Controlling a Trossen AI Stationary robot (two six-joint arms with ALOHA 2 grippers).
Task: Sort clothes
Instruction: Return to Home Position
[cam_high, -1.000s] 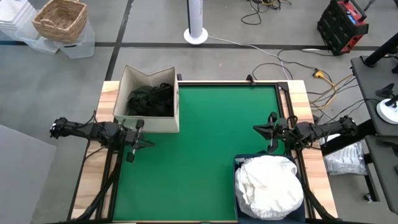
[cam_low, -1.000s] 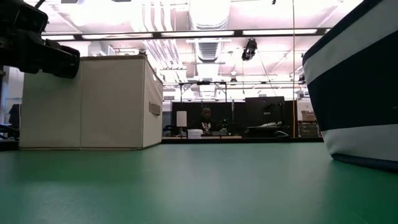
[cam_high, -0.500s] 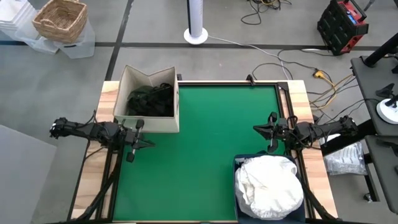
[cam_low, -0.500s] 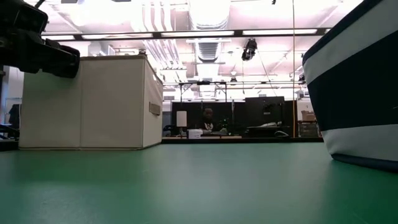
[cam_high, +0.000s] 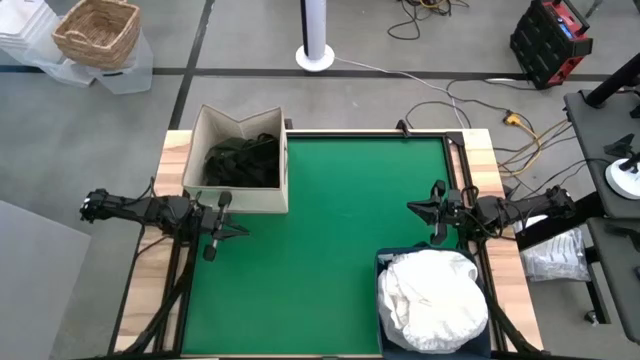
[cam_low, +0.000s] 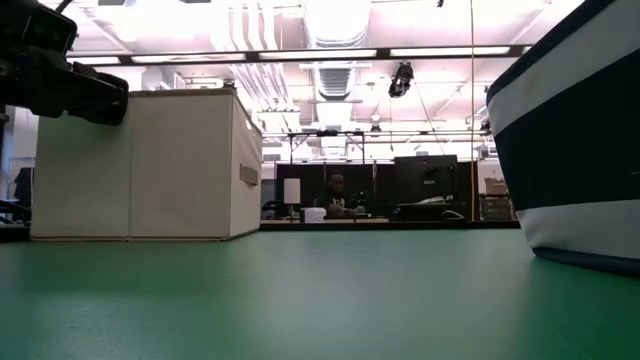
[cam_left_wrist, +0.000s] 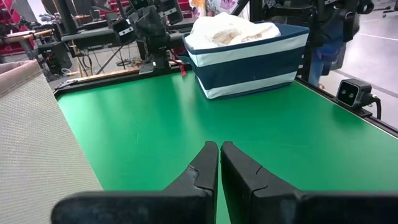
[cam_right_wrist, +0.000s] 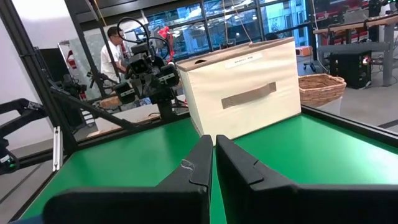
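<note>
On the green table (cam_high: 340, 230), seen from above, the dark clothes (cam_high: 240, 160) lie in the beige box (cam_high: 232, 201) at 10 o'clock. The white clothes (cam_high: 432, 290) are heaped in the navy bin (cam_left_wrist: 249, 62) at 5 o'clock. The left gripper (cam_left_wrist: 219, 146) hovers at 9 o'clock just beside the box, and the right gripper (cam_right_wrist: 213, 140) hovers at 3 o'clock near the bin — each with its fingers pressed together, pinching nothing.

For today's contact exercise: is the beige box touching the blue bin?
Apart. The high view shows a wide stretch of green table between the box and the bin.
</note>
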